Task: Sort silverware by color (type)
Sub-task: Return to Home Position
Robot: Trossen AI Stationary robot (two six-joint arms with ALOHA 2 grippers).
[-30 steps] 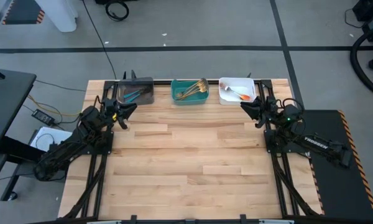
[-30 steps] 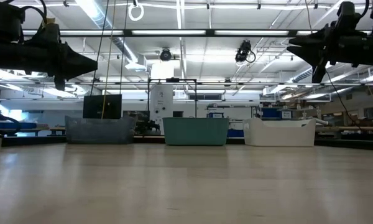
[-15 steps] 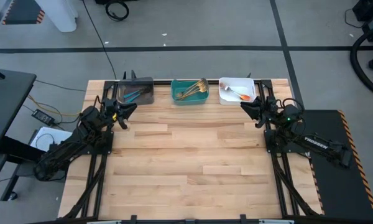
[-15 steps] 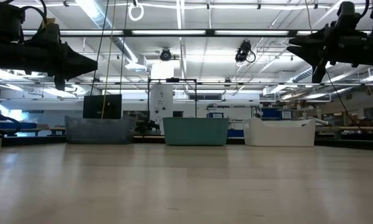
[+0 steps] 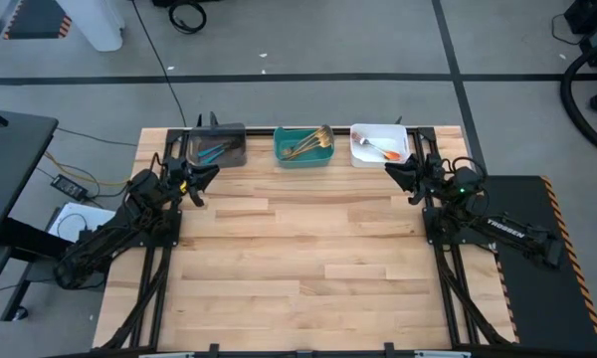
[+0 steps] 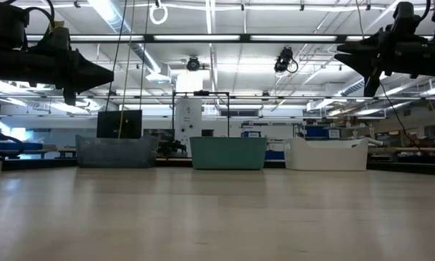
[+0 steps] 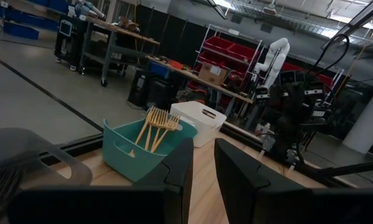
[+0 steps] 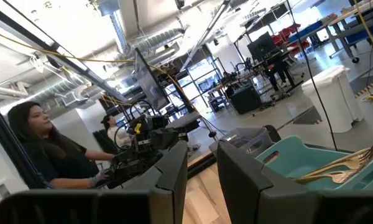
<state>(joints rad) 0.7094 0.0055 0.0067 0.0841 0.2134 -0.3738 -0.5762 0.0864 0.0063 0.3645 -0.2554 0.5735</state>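
Nothing moved; silverware (image 5: pixel 307 145) binned beyond both seemingly empty claws

Wooden table, three bins lined up at the back

Light butcher-block table (image 5: pixel 298 259) with a grey bin (image 5: pixel 216 146), a teal bin (image 5: pixel 303 147) and a white bin (image 5: pixel 379 145) sitting in a row along the far edge, close together but not touching.

Three bins (image 5: pixel 217 146) on wooden table (image 5: pixel 298 259)
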